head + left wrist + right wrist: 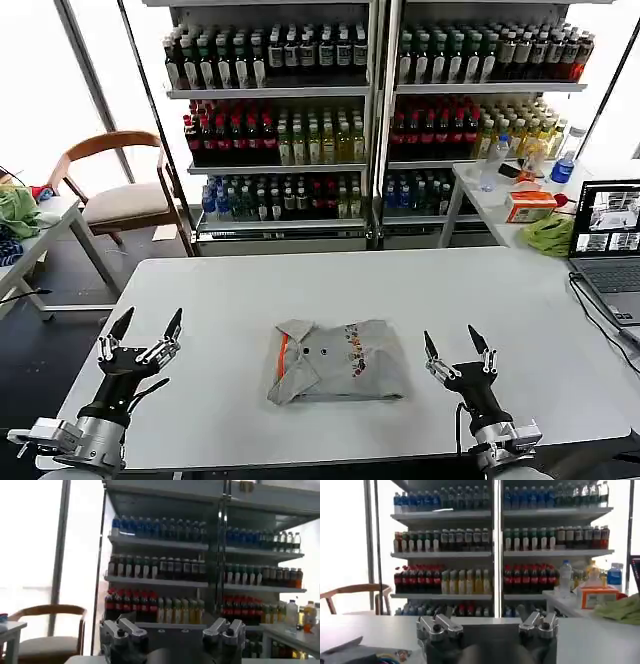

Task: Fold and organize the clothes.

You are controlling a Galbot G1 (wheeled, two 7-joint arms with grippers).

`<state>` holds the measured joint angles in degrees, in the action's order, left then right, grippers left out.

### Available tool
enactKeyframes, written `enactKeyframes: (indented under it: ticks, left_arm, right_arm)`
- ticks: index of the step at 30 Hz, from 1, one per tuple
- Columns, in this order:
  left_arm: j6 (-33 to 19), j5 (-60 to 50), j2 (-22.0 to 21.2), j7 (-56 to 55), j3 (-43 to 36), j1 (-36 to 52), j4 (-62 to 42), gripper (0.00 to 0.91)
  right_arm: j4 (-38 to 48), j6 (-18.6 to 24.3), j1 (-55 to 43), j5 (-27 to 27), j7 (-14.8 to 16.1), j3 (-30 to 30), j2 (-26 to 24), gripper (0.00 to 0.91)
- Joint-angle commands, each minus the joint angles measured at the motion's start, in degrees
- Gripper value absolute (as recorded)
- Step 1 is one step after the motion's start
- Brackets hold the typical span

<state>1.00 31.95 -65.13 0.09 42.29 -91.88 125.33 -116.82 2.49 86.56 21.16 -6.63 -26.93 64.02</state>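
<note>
A light grey collared shirt (pixel 337 361) with orange trim, dark buttons and a small multicoloured print lies folded into a neat rectangle at the middle of the white table (pixel 330 290). My left gripper (pixel 147 328) stands open near the table's front left corner, well to the left of the shirt, fingers pointing forward and empty. To the right of the shirt, my right gripper (pixel 456 342) is open and empty too, raised near the front edge. A corner of the folded shirt (pixel 355 652) shows in the right wrist view.
Shelves of bottled drinks (pixel 370 110) stand behind the table. A laptop (pixel 607 240) sits at the table's right edge. A side table (pixel 520 195) holds bottles, a box and a bright green cloth (pixel 548 235). A wooden chair (pixel 115 195) stands at the back left.
</note>
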Motion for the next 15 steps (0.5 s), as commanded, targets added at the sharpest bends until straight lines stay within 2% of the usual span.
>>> enactKeyframes:
  ticks: [1, 15]
  left_arm:
    - [-0.6, -0.6, -0.1, 0.2, -0.2, -0.3, 0.2, 0.907]
    - [-0.6, -1.6, -2.7, 1.4, 1.0, -0.9, 0.3, 0.907]
  right_arm:
    - [0.1, 0.4, 0.8, -0.1, 0.2, -0.7, -0.1, 0.907]
    - [-0.8, 1.2, 1.7, -0.2, 1.0, 0.7, 0.0, 0.907]
